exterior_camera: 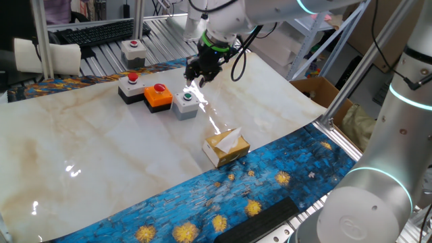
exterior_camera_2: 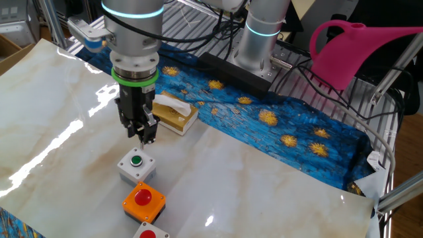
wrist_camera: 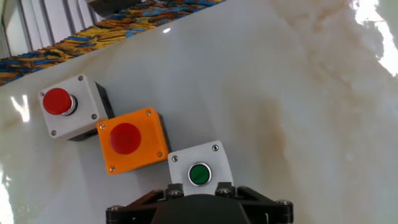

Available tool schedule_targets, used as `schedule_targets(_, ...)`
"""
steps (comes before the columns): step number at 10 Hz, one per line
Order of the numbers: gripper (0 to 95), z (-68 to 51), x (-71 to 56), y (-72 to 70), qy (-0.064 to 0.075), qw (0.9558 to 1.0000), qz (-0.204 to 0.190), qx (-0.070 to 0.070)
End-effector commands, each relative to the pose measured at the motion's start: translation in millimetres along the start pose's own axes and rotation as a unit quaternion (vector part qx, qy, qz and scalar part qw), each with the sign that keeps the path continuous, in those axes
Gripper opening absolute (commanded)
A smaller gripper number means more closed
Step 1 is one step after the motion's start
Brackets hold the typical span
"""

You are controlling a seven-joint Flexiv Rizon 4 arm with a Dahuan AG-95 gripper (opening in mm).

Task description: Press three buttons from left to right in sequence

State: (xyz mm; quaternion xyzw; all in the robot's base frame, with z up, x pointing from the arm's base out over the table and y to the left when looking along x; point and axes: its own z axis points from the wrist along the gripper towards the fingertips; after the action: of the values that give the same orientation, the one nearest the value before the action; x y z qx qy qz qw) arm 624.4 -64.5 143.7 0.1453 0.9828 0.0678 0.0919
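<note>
Three button boxes stand in a diagonal row on the marble table. The left box (exterior_camera: 131, 84) (wrist_camera: 68, 106) is black with a white top and a red button. The orange box (exterior_camera: 158, 96) (exterior_camera_2: 143, 200) (wrist_camera: 132, 140) is in the middle. The grey box with the green button (exterior_camera: 185, 102) (exterior_camera_2: 137, 164) (wrist_camera: 199, 169) is on the right. My gripper (exterior_camera: 196, 79) (exterior_camera_2: 143, 137) hangs a little above and just beyond the grey box, touching nothing. In the hand view only its dark housing (wrist_camera: 199, 210) shows, with the green button just ahead. Another view shows the fingertips clearly.
A tan tissue box (exterior_camera: 226, 147) (exterior_camera_2: 173, 112) lies on the table near the grey box. A separate pale grey box with a red button (exterior_camera: 133, 50) sits behind the row, by a keyboard (exterior_camera: 94, 30). A blue patterned cloth (exterior_camera_2: 277, 119) borders the table.
</note>
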Motion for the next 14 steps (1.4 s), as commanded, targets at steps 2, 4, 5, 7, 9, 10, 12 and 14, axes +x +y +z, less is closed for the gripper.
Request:
schedule_targets(2,95.0,2.2,-1.0,-0.6,-0.004,0.9996,-0.011,-0.026)
schedule_targets(4,95.0,4.9,-6.3,-8.5,-0.020,0.9993,-0.028,-0.013)
schedule_targets(5,95.0,5.7,-8.2,-12.7,-0.029,0.9989,-0.036,-0.005)
schedule_targets(7,95.0,5.6,-10.5,-17.8,-0.041,0.9972,-0.058,0.021)
schedule_targets(9,95.0,5.4,-10.6,-17.9,-0.047,0.9950,-0.074,0.047)
schedule_targets(10,95.0,5.4,-10.7,-18.2,-0.048,0.9943,-0.080,0.050)
schedule_targets(12,95.0,5.4,-13.3,-24.4,-0.048,0.9942,-0.083,0.048)
schedule_targets(14,95.0,7.1,-16.4,-32.8,-0.042,0.9959,-0.076,0.023)
